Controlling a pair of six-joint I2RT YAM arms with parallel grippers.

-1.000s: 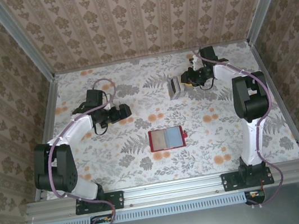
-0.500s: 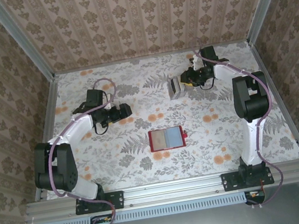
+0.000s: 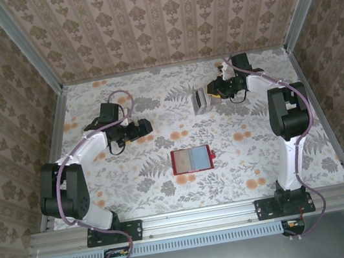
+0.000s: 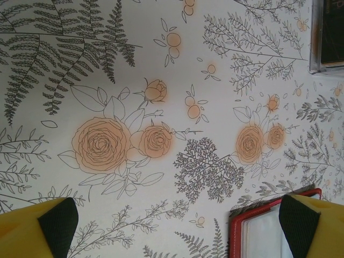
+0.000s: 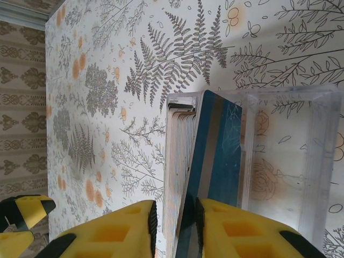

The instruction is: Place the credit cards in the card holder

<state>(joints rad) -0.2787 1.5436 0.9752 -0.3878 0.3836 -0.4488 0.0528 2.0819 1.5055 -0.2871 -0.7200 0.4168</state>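
Floral-print worktop (image 3: pixel 134 181), boxed on three sides by patterned walls (image 3: pixel 161 19), metal rail (image 3: pixel 199 215) along near edge. At left, left pincer (image 3: pixel 145 127) spread wide over bare cloth. At centre, red card holder (image 3: pixel 192 159) lying flat, pale face up, free room all round. At right, near back wall, right pincer (image 5: pixel 174 228) part open at credit cards (image 5: pixel 215 156) standing in clear box (image 3: pixel 200 101).

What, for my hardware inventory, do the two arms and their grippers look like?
Left arm and right arm: white links, black joints, a mauve cable looping along each. Left gripper and right gripper: yellow fingers; the left's carry black pads.
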